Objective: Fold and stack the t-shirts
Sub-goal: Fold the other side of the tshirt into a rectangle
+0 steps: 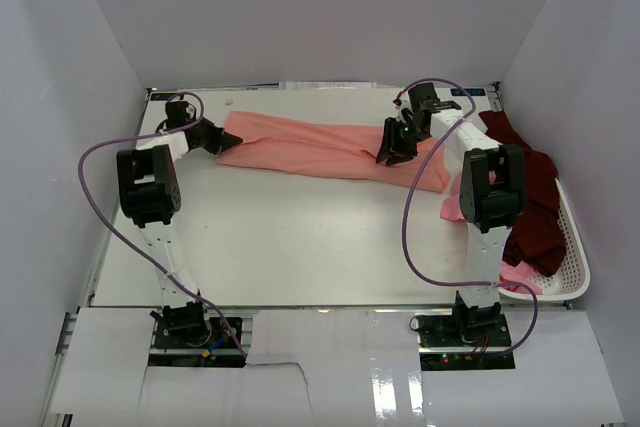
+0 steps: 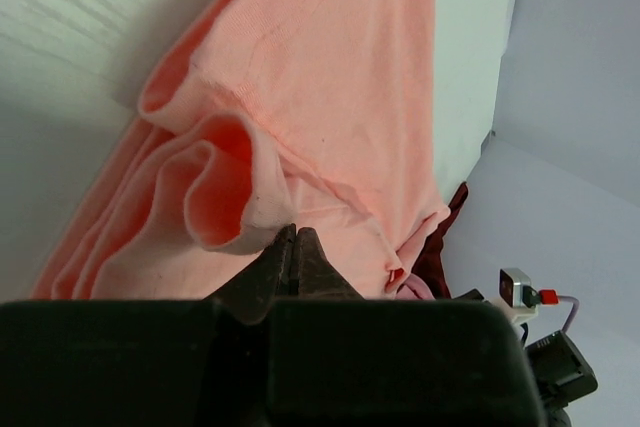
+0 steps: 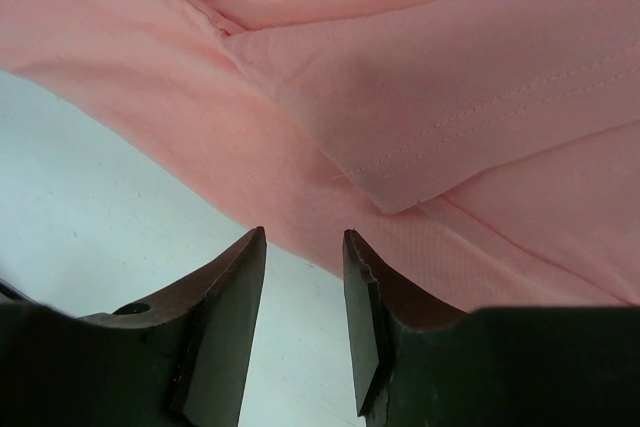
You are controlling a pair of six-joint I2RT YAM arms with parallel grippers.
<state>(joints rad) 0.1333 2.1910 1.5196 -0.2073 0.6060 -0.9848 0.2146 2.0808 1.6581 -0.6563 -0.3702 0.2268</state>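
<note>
You see the salmon-pink t-shirt [image 1: 320,152] lying as a long band across the far part of the table [image 1: 300,237], i.e. from the far left corner area to under the right arm. The left gripper [image 1: 222,142] is at the left end of it; in the wrist view its jaws are pressed together w/ no gap, and a bunched fold of the cloth meets the tips, so it is clenched on the shirt's edge. That end is broad and blunt, with the gripper at its middle. The right gripper [image 1: 390,154] is over the right part of the same shirt. Its jaws stand partly apart w/ nothing between them; thru the gap you see only bare table and the near edge of the cloth, just beyond the tips. A sleeve hem w/ double stitching lies there on top of the shirt body. On the right side, the white basket [image 1: 575,247] holds the dark maroon t-shirt [image 1: 535,207], which hangs partly over the rim toward the table. The lighter pink t-shirt [image 1: 520,275] shows at the near end of the basket, under the maroon one.
</note>
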